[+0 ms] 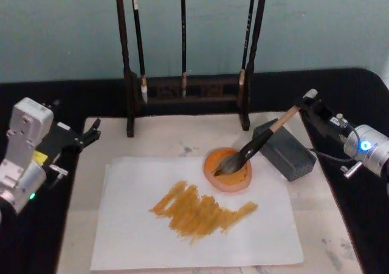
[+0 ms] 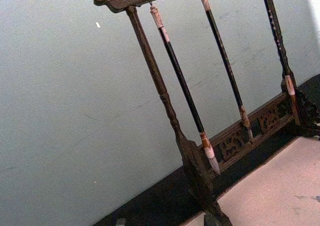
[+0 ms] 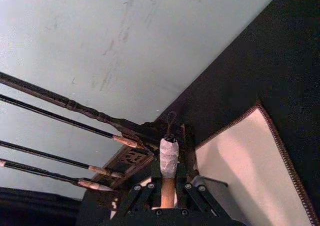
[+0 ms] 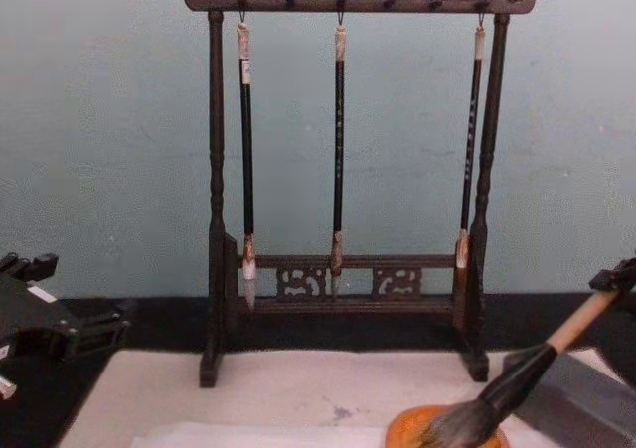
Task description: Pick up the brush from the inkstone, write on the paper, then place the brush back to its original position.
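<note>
The brush [image 1: 261,140] slants with its grey bristles resting in the orange inkstone [image 1: 241,178]. Its tan handle leans across a grey block [image 1: 285,151] toward the right. My right gripper [image 1: 306,102] is shut on the handle's top end, above the table's right side. In the right wrist view the white end cap [image 3: 168,156] sticks out between its fingers [image 3: 192,193]. The white paper [image 1: 127,231] lies in front of the inkstone and carries broad orange-brown strokes [image 1: 200,213]. My left gripper [image 1: 91,131] hovers open at the mat's left edge, holding nothing.
A dark wooden rack [image 1: 182,95] with three thin hanging brushes stands at the back of the beige mat [image 1: 325,231]. Black cloth [image 1: 358,98] covers the table around the mat. A teal wall [image 4: 99,150] rises behind the rack.
</note>
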Tool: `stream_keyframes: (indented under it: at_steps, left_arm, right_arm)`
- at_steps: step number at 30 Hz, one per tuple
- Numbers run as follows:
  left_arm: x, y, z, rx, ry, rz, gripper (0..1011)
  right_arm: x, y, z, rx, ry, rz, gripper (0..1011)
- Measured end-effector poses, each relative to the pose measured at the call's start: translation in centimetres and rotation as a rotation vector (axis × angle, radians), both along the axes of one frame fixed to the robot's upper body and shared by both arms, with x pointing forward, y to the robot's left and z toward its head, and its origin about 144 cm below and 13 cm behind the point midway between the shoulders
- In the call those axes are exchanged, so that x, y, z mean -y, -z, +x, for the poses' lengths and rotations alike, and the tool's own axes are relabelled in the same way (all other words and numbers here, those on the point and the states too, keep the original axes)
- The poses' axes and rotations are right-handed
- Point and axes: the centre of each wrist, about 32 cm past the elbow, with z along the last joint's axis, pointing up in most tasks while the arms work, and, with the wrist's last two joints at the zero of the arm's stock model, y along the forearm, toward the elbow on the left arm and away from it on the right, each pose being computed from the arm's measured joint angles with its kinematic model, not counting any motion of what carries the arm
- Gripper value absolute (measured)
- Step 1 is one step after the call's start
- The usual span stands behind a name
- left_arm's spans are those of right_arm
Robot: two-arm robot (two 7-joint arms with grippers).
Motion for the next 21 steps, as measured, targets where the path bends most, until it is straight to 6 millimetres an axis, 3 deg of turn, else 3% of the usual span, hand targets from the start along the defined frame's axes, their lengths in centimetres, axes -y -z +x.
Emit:
stream_keyframes:
  at_steps: [21]
  left_arm:
    - [0.00, 0.00, 0.00, 0.000, 0.000, 0.000, 1010]
  right_arm:
    - [-0.47, 0.07, 0.38, -0.004, 0.003, -0.018, 168]
